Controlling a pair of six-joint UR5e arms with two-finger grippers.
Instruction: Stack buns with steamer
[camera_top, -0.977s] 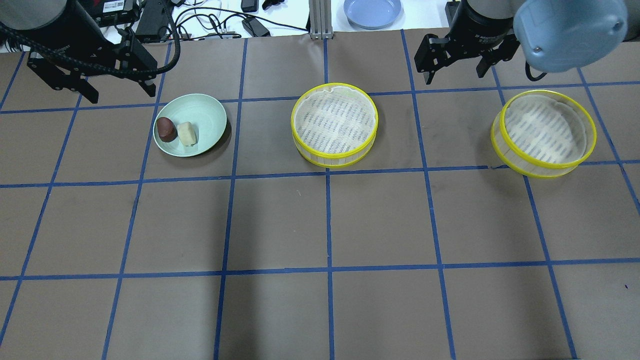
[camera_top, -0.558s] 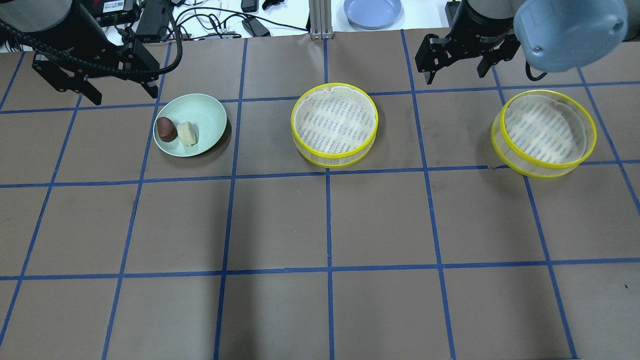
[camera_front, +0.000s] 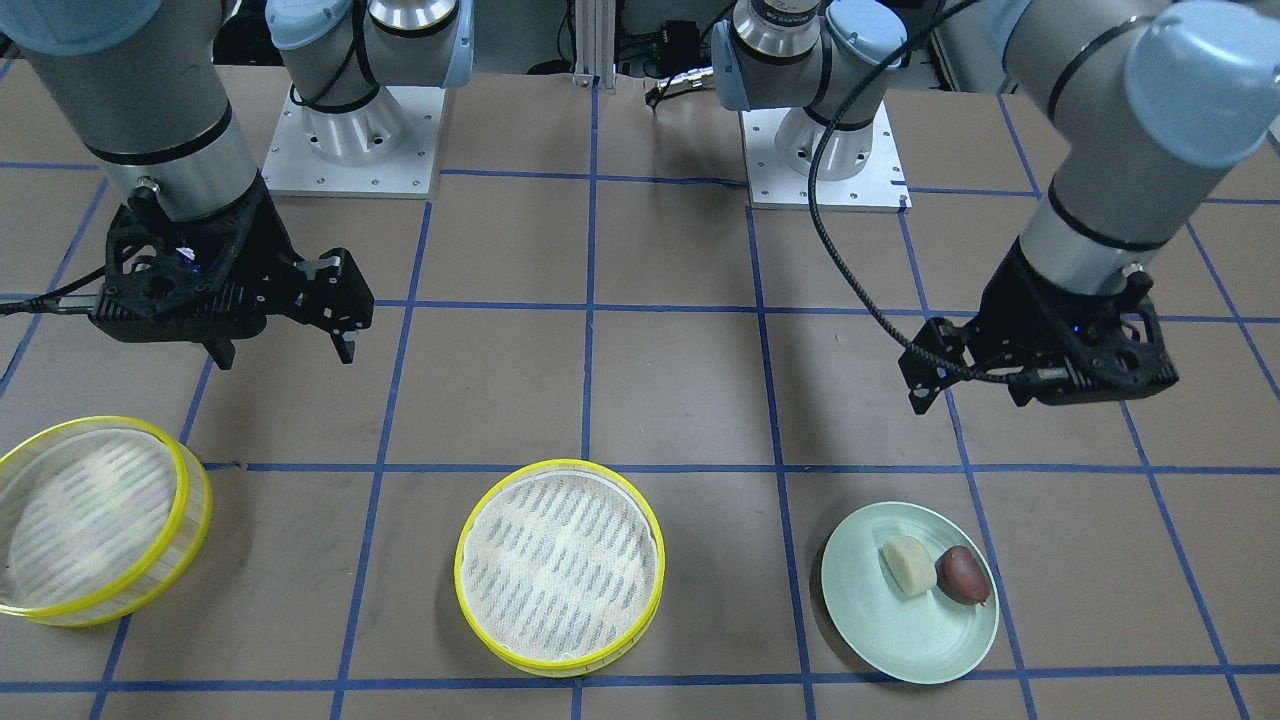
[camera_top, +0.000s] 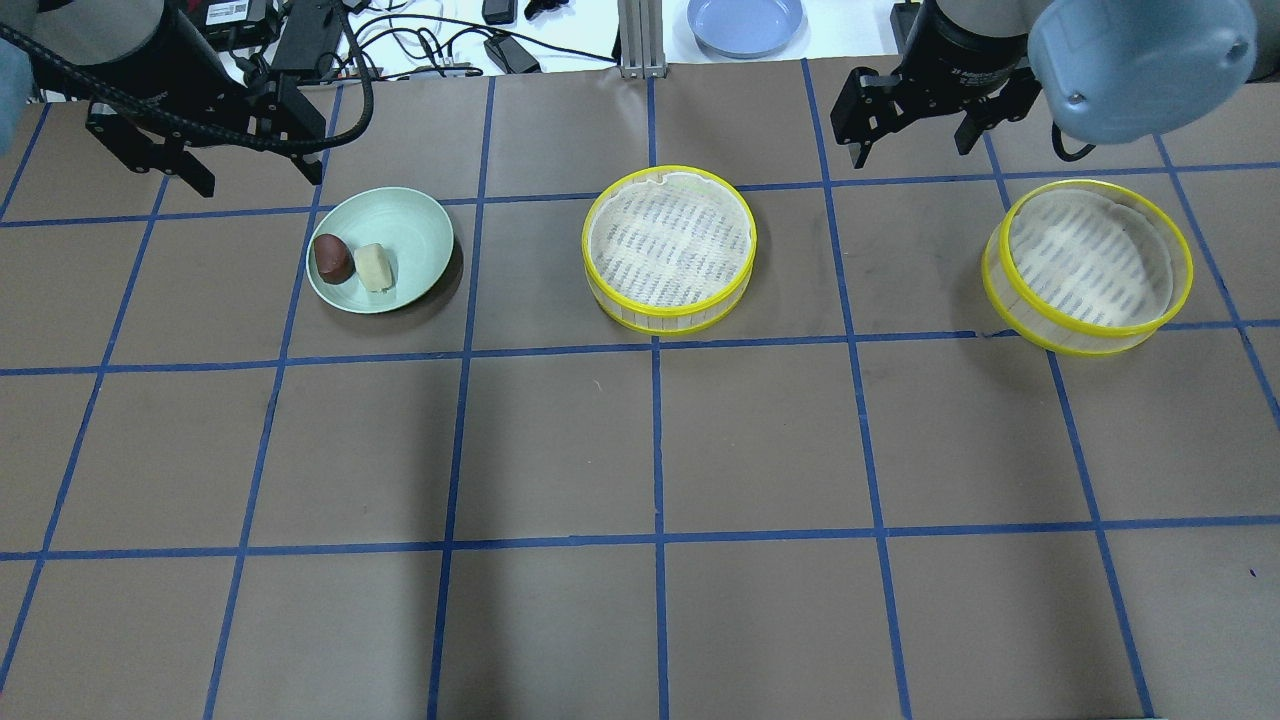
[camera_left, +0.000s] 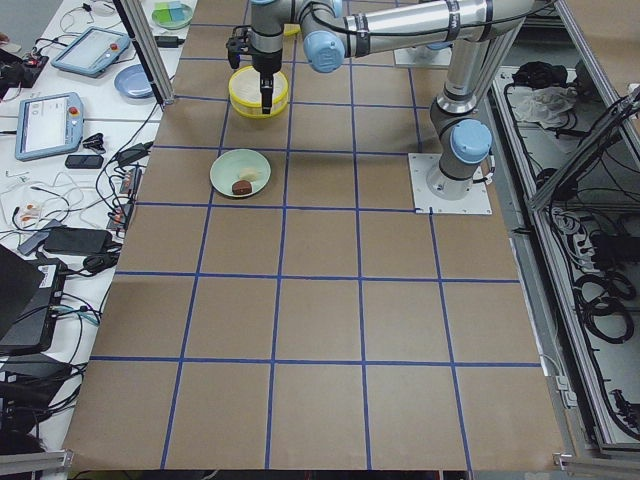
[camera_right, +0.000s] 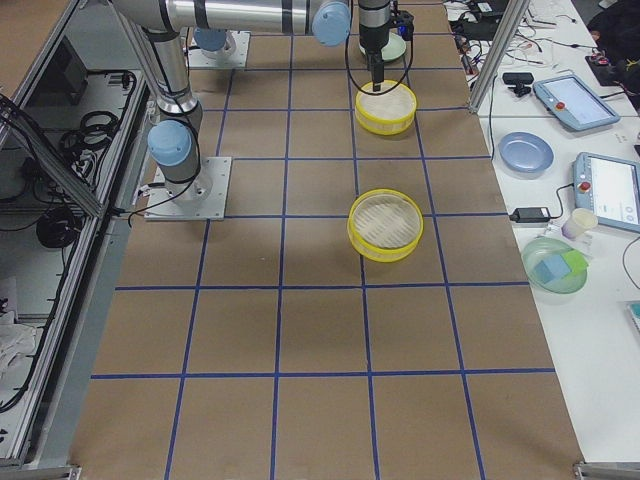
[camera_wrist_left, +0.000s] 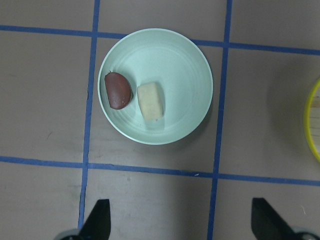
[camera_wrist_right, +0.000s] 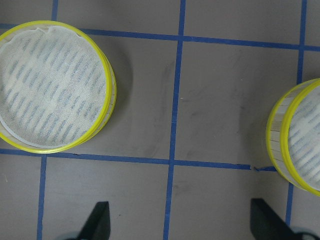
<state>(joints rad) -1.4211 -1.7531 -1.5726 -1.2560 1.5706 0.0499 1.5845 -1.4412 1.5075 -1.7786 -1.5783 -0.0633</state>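
The cream bun (camera_top: 374, 267) and the reddish-brown bun (camera_top: 332, 258) lie side by side on a pale green plate (camera_top: 420, 225). They also show in the left wrist view, cream (camera_wrist_left: 151, 101) and brown (camera_wrist_left: 118, 90). One steamer tray (camera_top: 668, 240) stands mid-table and the other (camera_top: 1090, 262) at the right; both are empty. My left gripper (camera_top: 260, 178) is open and empty, hovering just behind the plate. My right gripper (camera_top: 915, 145) is open and empty, behind the gap between the two trays (camera_wrist_right: 50, 85) (camera_wrist_right: 300, 140).
A blue plate (camera_top: 745, 22), cables and devices lie on the white bench beyond the table's far edge. Both arm bases (camera_front: 350, 140) (camera_front: 825, 150) stand on the robot's side. Blue tape lines grid the brown tabletop.
My left gripper has shifted a little to the right and back, closer to the plate's rear edge. The right gripper, buns and trays have not moved.
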